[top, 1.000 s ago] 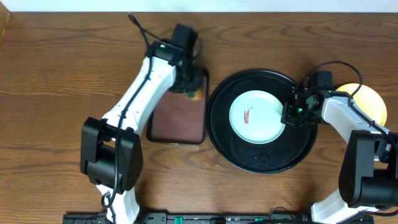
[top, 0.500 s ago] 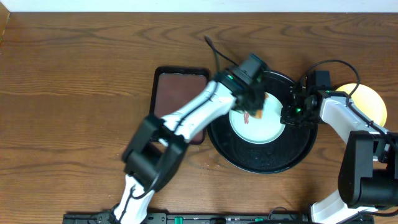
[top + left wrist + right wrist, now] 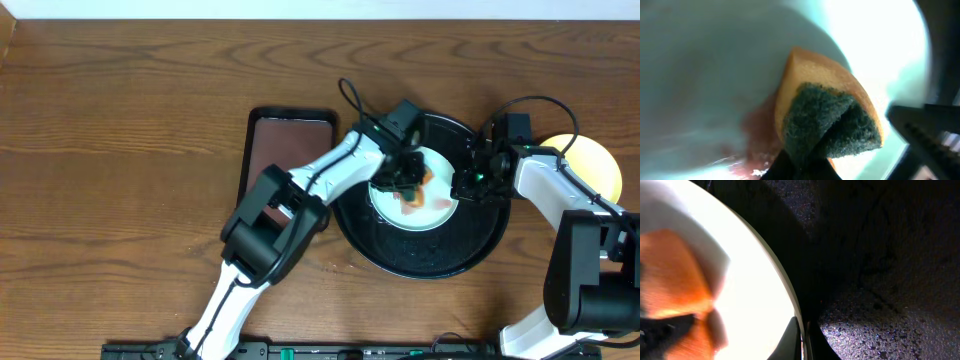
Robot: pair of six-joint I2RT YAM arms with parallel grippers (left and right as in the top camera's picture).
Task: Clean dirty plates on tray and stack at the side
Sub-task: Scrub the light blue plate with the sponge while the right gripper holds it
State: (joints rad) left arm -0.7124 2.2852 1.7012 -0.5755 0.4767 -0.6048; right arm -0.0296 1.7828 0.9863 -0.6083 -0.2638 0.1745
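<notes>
One plate (image 3: 440, 212) flat, face up, on tray (image 3: 420, 256) — left jaws grip folded sponge (image 3: 827, 117), right jaws pinch plate rim.

We find the plate (image 3: 432, 216) hemmed: left gripper (image 3: 410, 182) and sponge (image 3: 830, 125) over it, right gripper (image 3: 459, 189) pinching its right rim; table (image 3: 120, 150) leftward open.
</notes>
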